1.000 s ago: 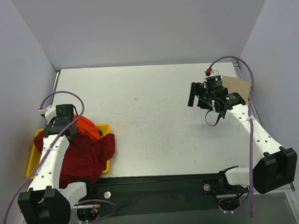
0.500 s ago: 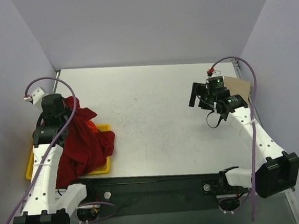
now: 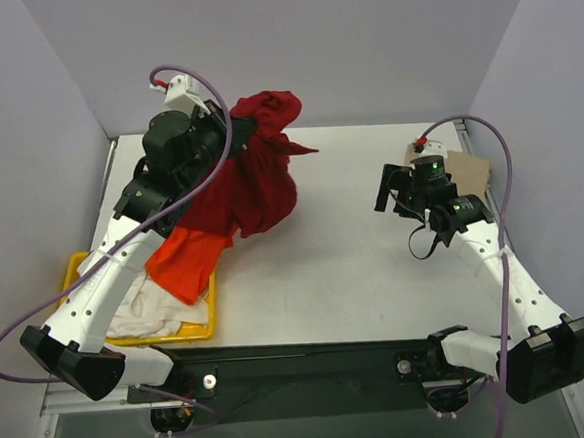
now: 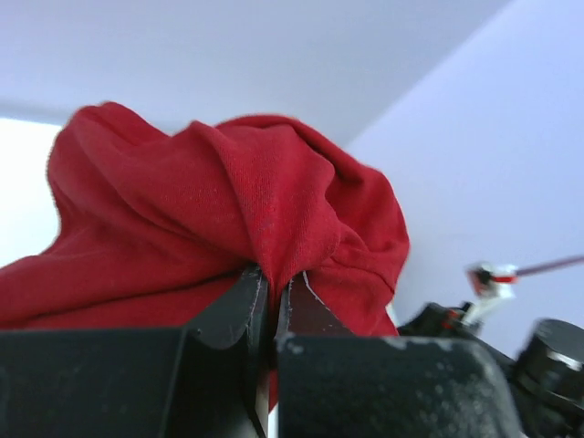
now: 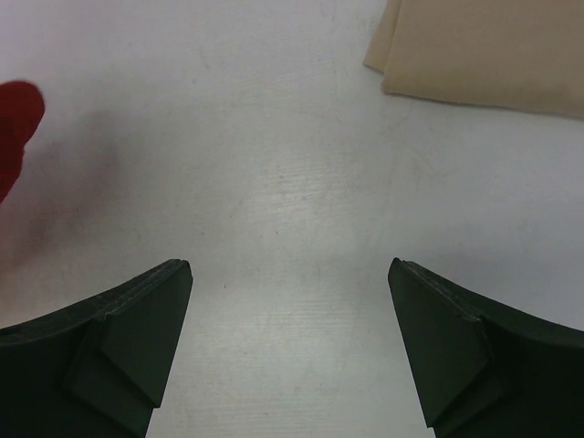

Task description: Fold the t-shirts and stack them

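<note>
Left gripper [image 4: 271, 285] pinches the one dark red t-shirt [image 3: 259, 176]; right gripper [image 5: 287, 274] gapes wide, empty. Also one orange t-shirt [image 3: 185, 267], one white t-shirt [image 3: 143, 310], one tan t-shirt [image 3: 469, 171].

Large dark red cloth t-shirt [image 3: 264, 171] hangs bunched aloft, far left; bright orange shirt [image 3: 187, 261] droops beneath onto crumpled white shirt [image 3: 148, 309]; folded tan shirt [image 3: 469, 171] lies far right.

Pale grey table [image 3: 314, 247], yellow tray [image 3: 180, 337] at near-left edge, folded tan t-shirt [image 3: 471, 173] at far-right edge
</note>
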### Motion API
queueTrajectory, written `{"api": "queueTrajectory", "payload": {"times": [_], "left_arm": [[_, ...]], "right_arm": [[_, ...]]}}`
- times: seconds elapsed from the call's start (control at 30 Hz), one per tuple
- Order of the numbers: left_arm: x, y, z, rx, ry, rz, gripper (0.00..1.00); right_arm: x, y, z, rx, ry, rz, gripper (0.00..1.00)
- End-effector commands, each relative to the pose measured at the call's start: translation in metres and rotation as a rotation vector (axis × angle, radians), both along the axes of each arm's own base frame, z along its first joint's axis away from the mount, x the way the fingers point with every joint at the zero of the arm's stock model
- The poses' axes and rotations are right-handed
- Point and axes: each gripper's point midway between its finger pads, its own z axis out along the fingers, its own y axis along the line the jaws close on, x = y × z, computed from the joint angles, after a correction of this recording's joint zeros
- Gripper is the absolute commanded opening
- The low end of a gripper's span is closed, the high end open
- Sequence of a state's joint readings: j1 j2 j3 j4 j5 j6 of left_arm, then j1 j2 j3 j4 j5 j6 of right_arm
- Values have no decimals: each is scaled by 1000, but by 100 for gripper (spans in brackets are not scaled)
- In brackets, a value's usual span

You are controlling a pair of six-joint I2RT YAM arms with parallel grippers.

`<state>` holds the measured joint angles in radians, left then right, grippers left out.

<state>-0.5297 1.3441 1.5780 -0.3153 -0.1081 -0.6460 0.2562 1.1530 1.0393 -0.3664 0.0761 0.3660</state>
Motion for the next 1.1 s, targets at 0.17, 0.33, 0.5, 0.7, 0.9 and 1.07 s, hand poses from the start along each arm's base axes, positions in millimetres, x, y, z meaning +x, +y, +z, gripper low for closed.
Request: {"api": "queueTrajectory", "payload": {"times": [0.17, 0.33, 0.5, 0.7, 0.9, 1.07], "left_arm": [[-40, -30, 89, -240, -239, -199, 0], [-50, -17, 67, -212, -192, -166, 0], [-68, 26, 89, -175, -272, -27, 0], [-111, 102, 151, -36, -422, 192, 0], [-152, 166, 194, 48, -525, 377, 0], [-189, 211, 209, 58, -552, 499, 0]], "right_arm": [[-12, -16, 6, -20, -43, -58, 95], [-15, -17, 3, -16, -34, -64, 95], [-15, -16, 1, -7, -27, -64, 95], [-10, -8, -1, 16, -9, -47, 95], [-4, 1, -2, 44, 9, -25, 95], [-3, 8, -3, 71, 24, -2, 94]]}}
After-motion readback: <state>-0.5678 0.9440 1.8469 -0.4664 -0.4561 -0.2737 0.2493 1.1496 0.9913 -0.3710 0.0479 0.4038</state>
